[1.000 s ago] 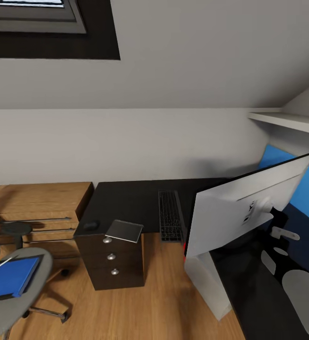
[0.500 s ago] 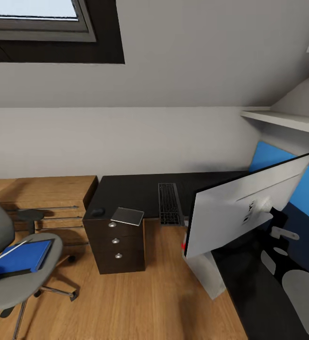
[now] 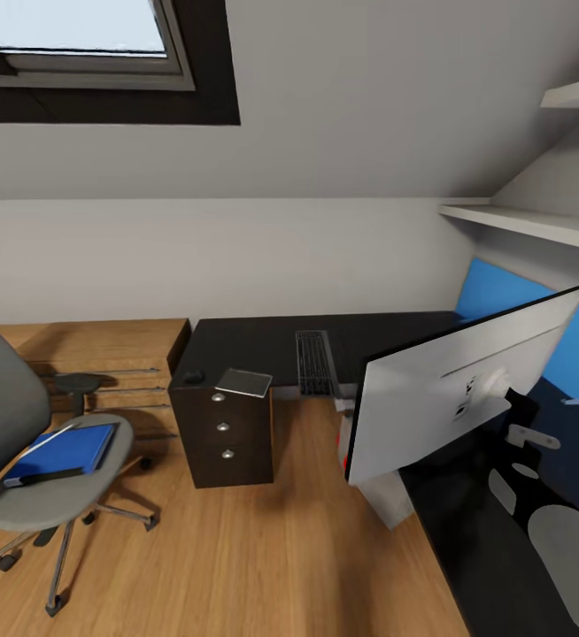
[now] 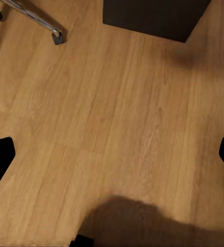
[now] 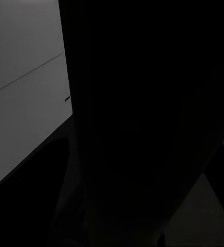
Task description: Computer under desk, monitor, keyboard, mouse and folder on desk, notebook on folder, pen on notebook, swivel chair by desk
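Blue folder [image 3: 62, 448] on swivel chair [image 3: 33, 460] at left, notebook [image 3: 244, 382] overhanging desk [image 3: 263, 341] edge above drawers, mouse [image 3: 193, 376] beside it, bare floor [image 3: 263, 548] between, left gripper [image 4: 112, 154] fingers spread, right gripper holding the monitor.

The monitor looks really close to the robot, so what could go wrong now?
The monitor is held up by the robot's right arm, so a careless arm swing might knock it against the desk. The notebook pokes over the desk's edge above the drawers and might get knocked off. The folder lies on a wheeled chair, which could roll away when touched.
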### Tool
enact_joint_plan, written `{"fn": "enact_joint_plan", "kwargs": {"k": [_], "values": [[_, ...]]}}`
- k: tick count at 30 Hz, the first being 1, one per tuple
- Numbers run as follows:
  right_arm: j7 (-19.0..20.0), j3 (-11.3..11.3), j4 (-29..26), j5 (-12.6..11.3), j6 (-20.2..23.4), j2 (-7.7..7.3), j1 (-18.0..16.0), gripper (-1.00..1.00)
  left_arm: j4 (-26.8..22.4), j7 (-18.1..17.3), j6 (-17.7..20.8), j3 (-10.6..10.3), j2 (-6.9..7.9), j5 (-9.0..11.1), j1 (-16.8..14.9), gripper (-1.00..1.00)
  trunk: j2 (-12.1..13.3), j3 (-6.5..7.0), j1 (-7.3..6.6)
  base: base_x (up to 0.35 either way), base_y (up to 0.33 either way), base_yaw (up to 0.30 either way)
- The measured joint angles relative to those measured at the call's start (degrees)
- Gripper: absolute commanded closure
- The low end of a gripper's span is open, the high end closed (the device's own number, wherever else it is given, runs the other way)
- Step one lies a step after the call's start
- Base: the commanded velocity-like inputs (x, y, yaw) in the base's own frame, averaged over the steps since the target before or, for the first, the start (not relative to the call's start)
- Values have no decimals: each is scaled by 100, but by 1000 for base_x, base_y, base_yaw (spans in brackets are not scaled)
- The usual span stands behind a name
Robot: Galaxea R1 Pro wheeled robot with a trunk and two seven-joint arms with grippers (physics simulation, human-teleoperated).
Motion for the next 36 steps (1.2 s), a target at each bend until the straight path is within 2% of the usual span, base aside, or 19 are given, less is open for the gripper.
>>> {"fn": "enact_joint_plan", "kwargs": {"k": [11,25,36], "values": [[5,-4,-2,11,-2,6,-1,100,1,-3,-1,-1,2,-11,-1,-100,0,0,0,-331,-68,0],[34,-5,-8,47,1,34,-5,100,2,-3,-8,7,4,-19,-1,-100,-1,1,-3,-177,-288,99],[28,-11,-7,24,-6,35,-2,100,1,7,-7,6,2,-10,-1,-100,0,1,-1,-200,-223,8]]}}
